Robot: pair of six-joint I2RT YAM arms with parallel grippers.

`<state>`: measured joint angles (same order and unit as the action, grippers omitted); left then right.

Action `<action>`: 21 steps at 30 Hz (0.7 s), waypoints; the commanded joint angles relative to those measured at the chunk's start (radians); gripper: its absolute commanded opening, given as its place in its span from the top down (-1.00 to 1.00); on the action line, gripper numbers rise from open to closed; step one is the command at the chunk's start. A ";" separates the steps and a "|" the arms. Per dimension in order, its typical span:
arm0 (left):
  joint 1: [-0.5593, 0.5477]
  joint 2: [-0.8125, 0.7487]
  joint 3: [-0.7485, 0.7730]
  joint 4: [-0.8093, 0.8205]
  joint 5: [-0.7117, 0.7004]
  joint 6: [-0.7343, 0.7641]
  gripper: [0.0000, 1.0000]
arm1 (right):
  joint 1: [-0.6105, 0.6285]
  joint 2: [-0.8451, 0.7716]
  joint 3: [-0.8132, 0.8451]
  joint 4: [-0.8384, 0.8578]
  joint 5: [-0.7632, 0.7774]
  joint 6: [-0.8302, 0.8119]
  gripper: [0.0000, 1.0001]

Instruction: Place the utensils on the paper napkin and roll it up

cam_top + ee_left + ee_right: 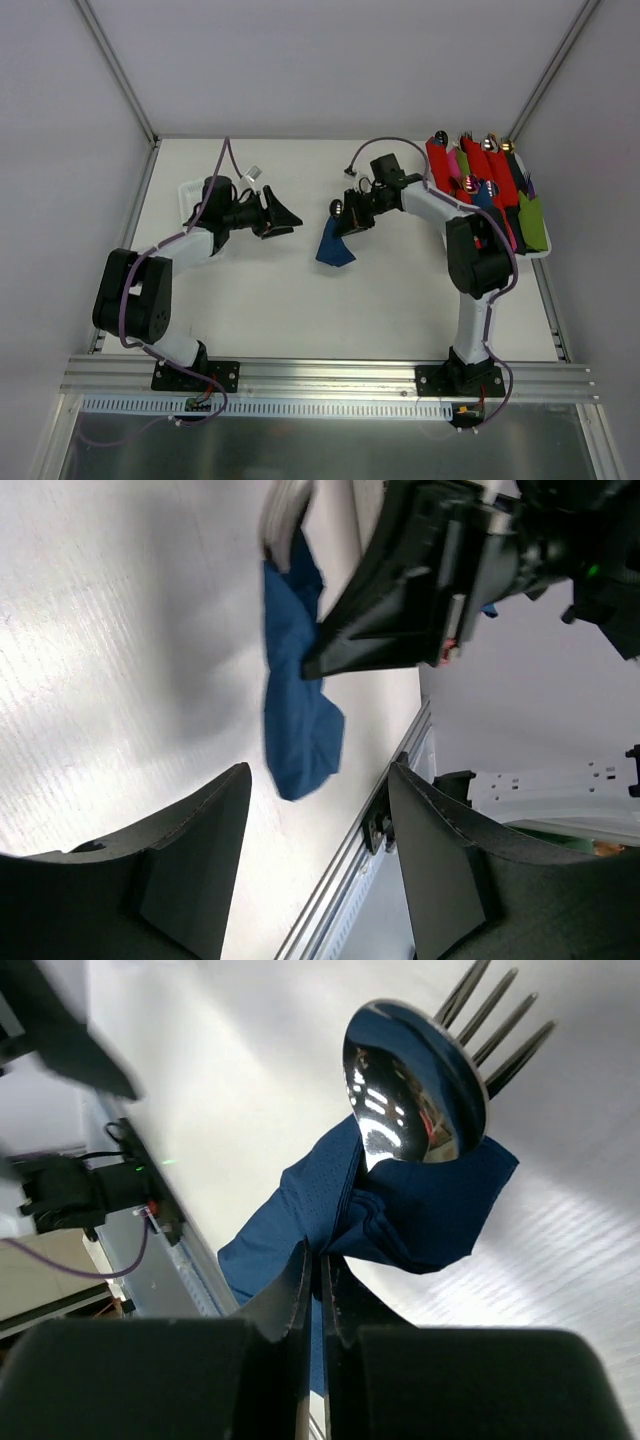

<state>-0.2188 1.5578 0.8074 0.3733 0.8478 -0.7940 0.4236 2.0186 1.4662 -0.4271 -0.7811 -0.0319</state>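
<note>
The right fingers are pressed together on a fold of the one navy paper napkin, a loose, crumpled roll held over the middle of the desk. From the roll's end, just beyond the fingers, stick out one spoon with a shiny bowl and one fork, its four tines behind it. The left fingers stand apart, just left of the napkin, touching nothing. At far right a white tray holds red, pink and green rolls, too crowded to count.
</note>
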 commanded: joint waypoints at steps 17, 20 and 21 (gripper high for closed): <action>-0.122 -0.136 0.145 0.093 0.119 -0.152 -0.23 | 0.145 -0.400 -0.001 -0.090 0.051 -0.177 1.00; -0.162 -0.131 0.145 0.079 0.094 -0.149 -0.23 | 0.158 -0.412 0.003 -0.087 0.057 -0.172 1.00; -0.169 -0.130 0.144 0.079 0.086 -0.151 -0.22 | 0.161 -0.419 0.011 -0.087 0.057 -0.174 1.00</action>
<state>-0.3687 1.4586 0.9195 0.4137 0.9497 -0.9257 0.5816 1.6672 1.4582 -0.5079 -0.7597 -0.1764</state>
